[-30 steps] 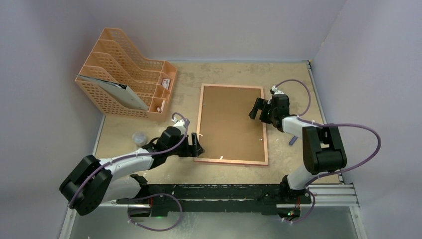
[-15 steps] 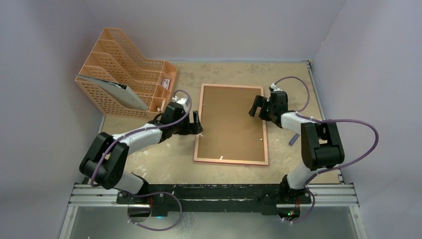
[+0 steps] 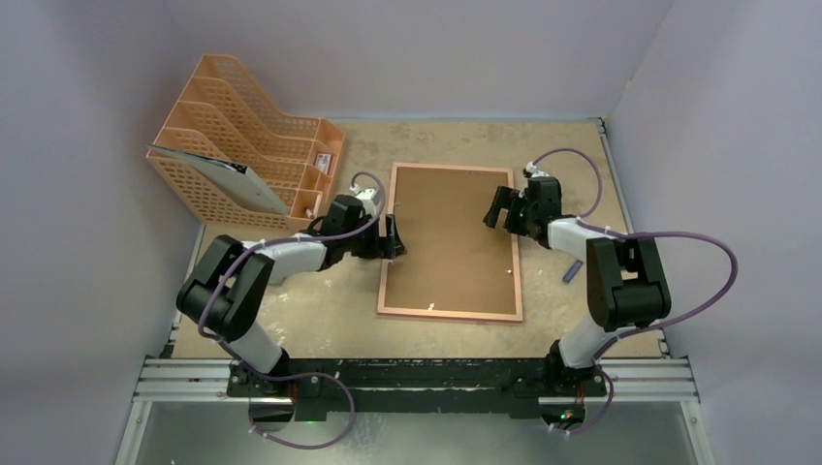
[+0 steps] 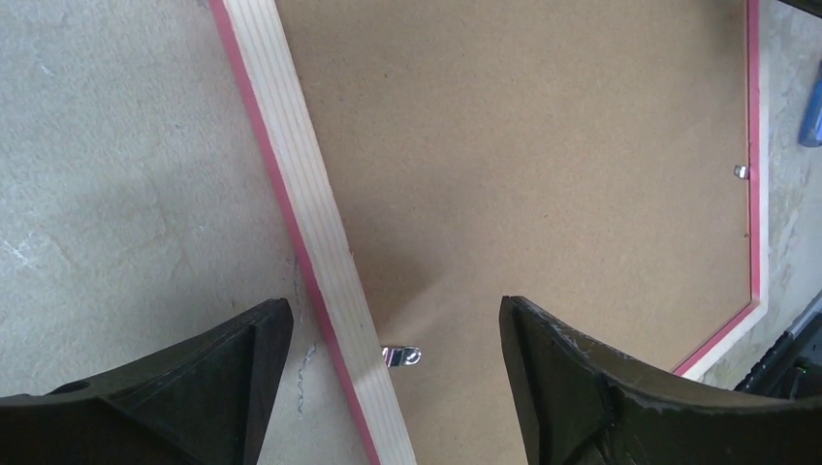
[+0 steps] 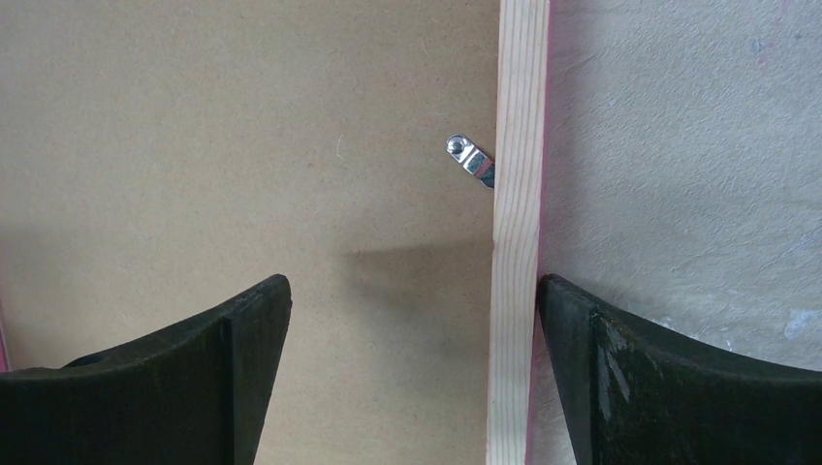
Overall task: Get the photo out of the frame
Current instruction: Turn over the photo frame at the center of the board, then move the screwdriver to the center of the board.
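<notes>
Gritty tabletop (image 3: 456,136), fibreboard-backed rectangular wooden frame (image 3: 451,315).

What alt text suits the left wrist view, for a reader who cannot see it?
The open left hand hovers over the face-down frame, one finger either side of its pale wooden rail. Between the fingers, a small metal clip reaches from the rail onto the brown backing board.

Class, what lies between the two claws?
The frame, brown back up, spans the gap between left claw and right claw; top view shows it.
</notes>
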Tool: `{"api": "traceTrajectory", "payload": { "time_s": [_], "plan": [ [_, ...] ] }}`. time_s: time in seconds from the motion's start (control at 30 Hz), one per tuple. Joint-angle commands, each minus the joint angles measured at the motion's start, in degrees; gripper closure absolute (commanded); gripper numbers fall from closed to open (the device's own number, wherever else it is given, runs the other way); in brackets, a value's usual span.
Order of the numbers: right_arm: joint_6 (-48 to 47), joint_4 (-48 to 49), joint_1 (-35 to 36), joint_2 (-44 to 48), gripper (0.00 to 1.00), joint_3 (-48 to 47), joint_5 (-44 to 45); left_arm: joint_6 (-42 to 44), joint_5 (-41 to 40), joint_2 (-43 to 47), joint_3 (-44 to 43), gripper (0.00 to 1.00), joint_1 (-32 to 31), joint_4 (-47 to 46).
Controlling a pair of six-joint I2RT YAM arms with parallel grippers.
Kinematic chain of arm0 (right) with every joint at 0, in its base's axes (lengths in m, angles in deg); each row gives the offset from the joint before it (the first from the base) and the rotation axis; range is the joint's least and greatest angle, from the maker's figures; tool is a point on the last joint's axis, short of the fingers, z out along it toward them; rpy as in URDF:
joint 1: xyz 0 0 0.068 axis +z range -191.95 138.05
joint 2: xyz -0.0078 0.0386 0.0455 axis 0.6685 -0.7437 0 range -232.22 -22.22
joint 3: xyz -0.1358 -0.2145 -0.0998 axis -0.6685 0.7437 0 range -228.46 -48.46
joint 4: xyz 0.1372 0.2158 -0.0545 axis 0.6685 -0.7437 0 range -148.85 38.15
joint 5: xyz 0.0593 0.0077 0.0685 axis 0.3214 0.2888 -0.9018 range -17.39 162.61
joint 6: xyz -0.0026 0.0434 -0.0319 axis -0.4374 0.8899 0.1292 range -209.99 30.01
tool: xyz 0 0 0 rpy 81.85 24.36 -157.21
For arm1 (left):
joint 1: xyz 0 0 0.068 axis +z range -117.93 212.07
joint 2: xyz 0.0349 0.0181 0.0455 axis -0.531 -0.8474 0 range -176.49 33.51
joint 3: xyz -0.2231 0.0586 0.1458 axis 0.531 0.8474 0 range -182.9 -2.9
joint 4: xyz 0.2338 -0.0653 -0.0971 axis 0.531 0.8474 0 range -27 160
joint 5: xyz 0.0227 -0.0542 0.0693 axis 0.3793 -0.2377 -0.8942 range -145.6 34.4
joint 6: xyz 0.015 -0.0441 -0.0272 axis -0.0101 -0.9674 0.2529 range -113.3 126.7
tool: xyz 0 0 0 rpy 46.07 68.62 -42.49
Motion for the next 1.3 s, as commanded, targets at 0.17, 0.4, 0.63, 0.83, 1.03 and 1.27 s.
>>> {"api": "traceTrajectory", "payload": {
  "time_s": [0.17,0.4,0.63,0.83,1.03,1.27],
  "plan": [
    [2.2,-2.2,8.7,-0.5,0.01,0.8,0.5,-2.5,6.8,5.5,8.5,0.24,-1.5,-3.9],
    [7.5,-3.3,13.0,3.4,0.01,4.8,5.9,-3.8,1.1,11.4,11.2,0.24,-2.0,0.6],
    [8.5,-5.2,13.2,10.4,0.01,7.1,7.5,-2.0,-0.4,11.3,10.7,0.24,-2.1,2.8],
    [7.2,-15.1,12.9,13.3,0.01,-0.8,19.9,-1.1,-3.5,14.1,10.0,0.21,-2.1,5.4],
    [13.1,-18.6,5.8,22.2,0.01,1.4,29.2,-0.8,-8.7,20.0,9.1,0.16,-2.1,10.1],
    [21.8,-23.3,1.8,29.5,0.01,6.1,37.9,-1.4,-11.1,25.3,9.5,0.11,-2.1,11.5]
  ]
}}
